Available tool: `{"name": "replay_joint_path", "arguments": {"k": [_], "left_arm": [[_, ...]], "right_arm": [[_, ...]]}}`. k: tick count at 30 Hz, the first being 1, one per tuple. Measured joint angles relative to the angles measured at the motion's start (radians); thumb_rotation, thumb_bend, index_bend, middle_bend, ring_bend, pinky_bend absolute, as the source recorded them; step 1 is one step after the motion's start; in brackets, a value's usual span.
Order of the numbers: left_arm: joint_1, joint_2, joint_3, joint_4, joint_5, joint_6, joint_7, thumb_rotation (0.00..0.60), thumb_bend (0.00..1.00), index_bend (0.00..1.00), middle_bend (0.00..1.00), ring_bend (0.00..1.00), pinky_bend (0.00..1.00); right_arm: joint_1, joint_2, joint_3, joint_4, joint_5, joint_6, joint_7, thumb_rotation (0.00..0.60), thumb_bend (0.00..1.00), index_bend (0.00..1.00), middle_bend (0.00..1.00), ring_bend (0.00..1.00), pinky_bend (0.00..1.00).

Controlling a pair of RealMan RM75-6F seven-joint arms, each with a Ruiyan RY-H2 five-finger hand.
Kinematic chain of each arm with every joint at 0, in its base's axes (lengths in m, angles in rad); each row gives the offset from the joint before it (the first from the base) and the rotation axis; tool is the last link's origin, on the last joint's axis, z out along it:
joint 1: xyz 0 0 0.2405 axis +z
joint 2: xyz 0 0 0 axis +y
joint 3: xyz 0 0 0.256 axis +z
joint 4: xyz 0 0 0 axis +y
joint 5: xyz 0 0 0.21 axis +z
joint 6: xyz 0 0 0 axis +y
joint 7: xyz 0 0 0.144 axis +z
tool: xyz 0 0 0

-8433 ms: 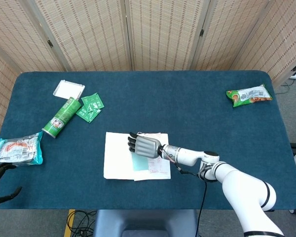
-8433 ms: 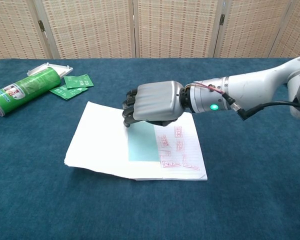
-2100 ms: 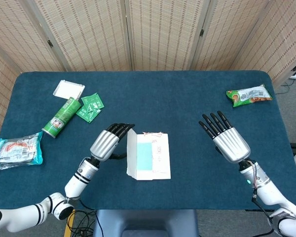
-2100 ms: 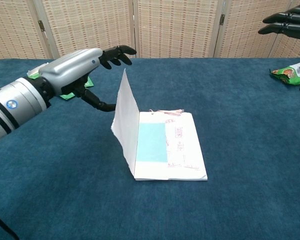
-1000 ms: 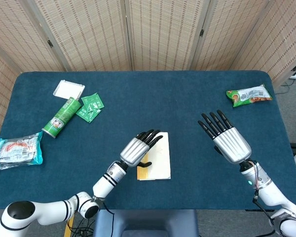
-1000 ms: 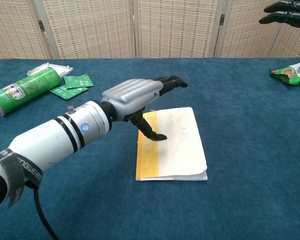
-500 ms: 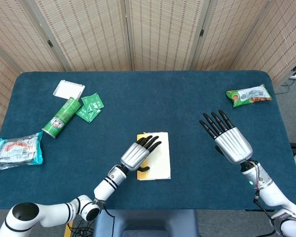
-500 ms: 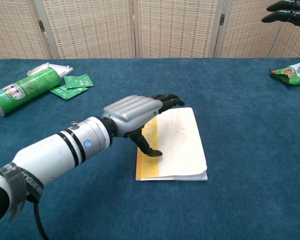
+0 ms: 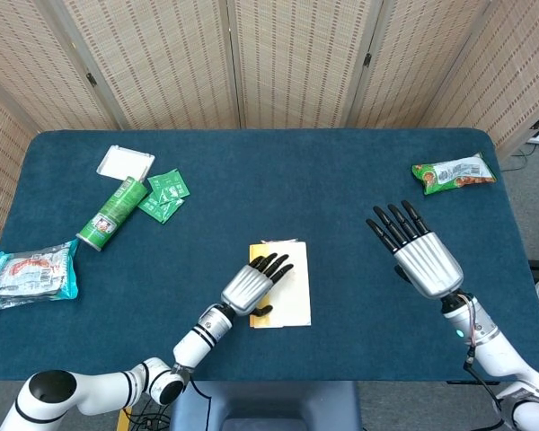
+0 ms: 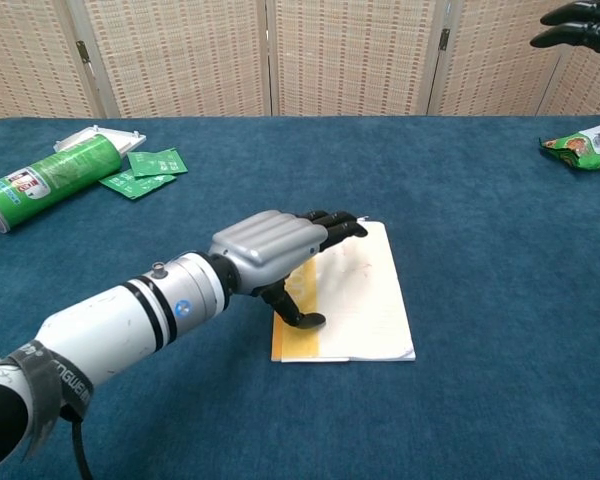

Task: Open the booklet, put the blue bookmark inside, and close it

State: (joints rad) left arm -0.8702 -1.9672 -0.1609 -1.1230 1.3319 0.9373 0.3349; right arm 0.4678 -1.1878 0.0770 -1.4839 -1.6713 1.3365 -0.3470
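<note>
Matt paper booklet (image 10: 365, 290) (yellow spine) on napped blue cloth (image 10: 500, 250).

The cream booklet (image 10: 365, 295) with a yellow spine strip lies closed, flat on the table.

I work in what looks like a staged test room in a lab, not a home. My tabletop (image 9: 341, 180) is covered edge to edge in dark blue cloth, and behind it folding screens (image 9: 269, 63) of woven beige panels close off the background. Scattered props lie well apart: a green canister (image 9: 112, 213) beside green sachets (image 9: 164, 194), a white lid (image 9: 125, 162), and sealed snack packets (image 9: 453, 173). Cables (image 9: 148, 406) trail over the grey floor under the near edge.
</note>
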Motion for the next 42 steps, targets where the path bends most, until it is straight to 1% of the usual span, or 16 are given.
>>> {"name": "replay_joint_path", "arguments": {"k": [5, 8, 11, 15, 20, 23, 27, 33, 37, 39, 42], "left_arm": [[0.024, 0.06, -0.014, -0.078, 0.015, 0.063, -0.012, 0.6, 0.2, 0.0, 0.0, 0.0, 0.19], [0.048, 0.128, -0.022, -0.144, 0.023, 0.108, -0.014, 0.6, 0.2, 0.0, 0.0, 0.0, 0.19], [0.084, 0.209, -0.028, -0.21, 0.023, 0.152, -0.019, 0.6, 0.2, 0.0, 0.0, 0.0, 0.19], [0.15, 0.327, -0.036, -0.295, 0.003, 0.204, -0.039, 0.6, 0.2, 0.0, 0.0, 0.0, 0.19], [0.237, 0.458, -0.036, -0.371, -0.024, 0.275, -0.069, 0.6, 0.2, 0.01, 0.0, 0.0, 0.19], [0.293, 0.514, -0.031, -0.391, -0.024, 0.341, -0.099, 0.6, 0.2, 0.04, 0.0, 0.0, 0.19], [0.381, 0.579, -0.012, -0.393, -0.015, 0.427, -0.146, 0.6, 0.2, 0.08, 0.0, 0.0, 0.19], [0.501, 0.684, 0.027, -0.404, -0.016, 0.517, -0.187, 0.6, 0.2, 0.11, 0.0, 0.0, 0.19], [0.57, 0.731, 0.068, -0.423, -0.023, 0.538, -0.197, 0.6, 0.2, 0.14, 0.0, 0.0, 0.19], [0.603, 0.745, 0.089, -0.432, -0.028, 0.547, -0.193, 0.6, 0.2, 0.14, 0.0, 0.0, 0.19], [0.644, 0.753, 0.107, -0.442, -0.029, 0.575, -0.188, 0.6, 0.2, 0.14, 0.0, 0.0, 0.19]], "right_arm": [[-0.003, 0.009, -0.003, -0.009, 0.01, -0.015, -0.001, 0.6, 0.05, 0.0, 0.0, 0.0, 0.0], [-0.008, 0.022, -0.007, -0.024, 0.028, -0.032, 0.004, 0.6, 0.05, 0.0, 0.0, 0.0, 0.0], [-0.02, 0.032, -0.01, -0.035, 0.056, -0.04, 0.016, 0.6, 0.08, 0.0, 0.0, 0.0, 0.0], [-0.039, 0.039, -0.015, -0.029, 0.081, -0.043, 0.044, 0.6, 0.15, 0.0, 0.0, 0.0, 0.0], [-0.06, 0.04, -0.019, -0.01, 0.097, -0.036, 0.088, 0.6, 0.18, 0.0, 0.0, 0.0, 0.0], [-0.073, 0.044, -0.022, -0.006, 0.106, -0.031, 0.128, 0.6, 0.18, 0.0, 0.0, 0.0, 0.0], [-0.101, 0.05, -0.029, 0.004, 0.107, -0.002, 0.153, 0.6, 0.18, 0.0, 0.0, 0.0, 0.0], [-0.152, 0.053, -0.042, 0.014, 0.099, 0.06, 0.196, 0.6, 0.18, 0.0, 0.0, 0.0, 0.0], [-0.182, 0.051, -0.058, 0.024, 0.092, 0.081, 0.204, 0.6, 0.18, 0.0, 0.0, 0.0, 0.0], [-0.197, 0.05, -0.063, 0.025, 0.093, 0.088, 0.208, 0.6, 0.18, 0.0, 0.0, 0.0, 0.0], [-0.217, 0.049, -0.07, 0.022, 0.098, 0.098, 0.211, 0.6, 0.18, 0.0, 0.0, 0.0, 0.0]]}}
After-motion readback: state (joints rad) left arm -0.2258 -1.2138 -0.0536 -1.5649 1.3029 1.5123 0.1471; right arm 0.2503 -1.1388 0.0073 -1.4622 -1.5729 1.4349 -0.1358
